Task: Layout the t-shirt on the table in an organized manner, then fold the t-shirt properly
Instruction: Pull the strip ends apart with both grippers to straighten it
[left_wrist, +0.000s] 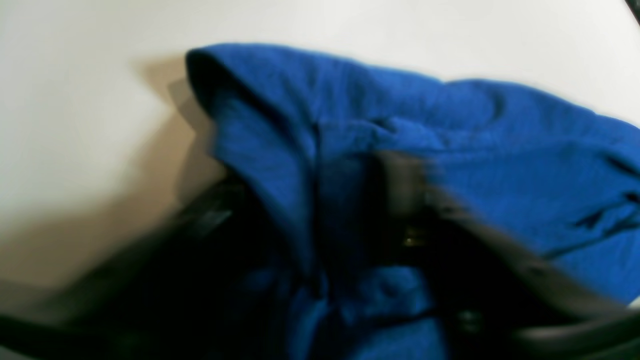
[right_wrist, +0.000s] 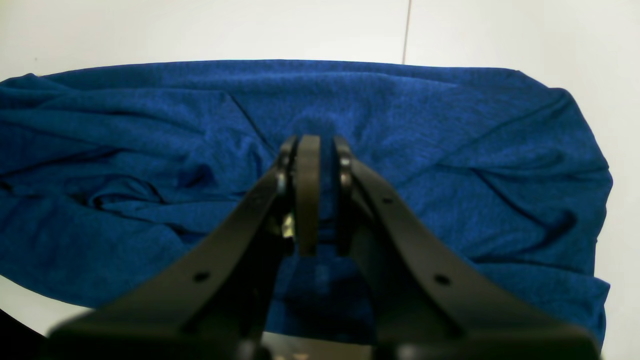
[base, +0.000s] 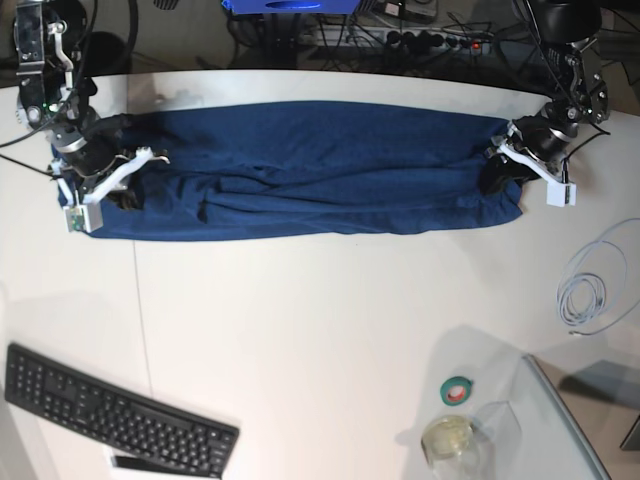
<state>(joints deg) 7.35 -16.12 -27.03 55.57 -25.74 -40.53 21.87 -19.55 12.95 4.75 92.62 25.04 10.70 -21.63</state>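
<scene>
The dark blue t-shirt (base: 310, 170) lies as a long wrinkled band across the far half of the white table (base: 320, 320). My right gripper (base: 125, 195) is at the band's left end in the base view. In the right wrist view this gripper (right_wrist: 316, 150) is shut above the t-shirt (right_wrist: 450, 125). My left gripper (base: 497, 178) is at the band's right end. The left wrist view is blurred: the left gripper (left_wrist: 310, 200) has its dark fingers (left_wrist: 405, 190) on either side of a raised fold of t-shirt (left_wrist: 500, 150), and how tightly they hold it is unclear.
A black keyboard (base: 110, 410) lies at the front left. At the front right are a green tape roll (base: 458, 390), a clear glass (base: 450, 440) and a transparent sheet (base: 570, 420). A coiled white cable (base: 590, 290) lies at the right edge. Cables and gear sit behind the table.
</scene>
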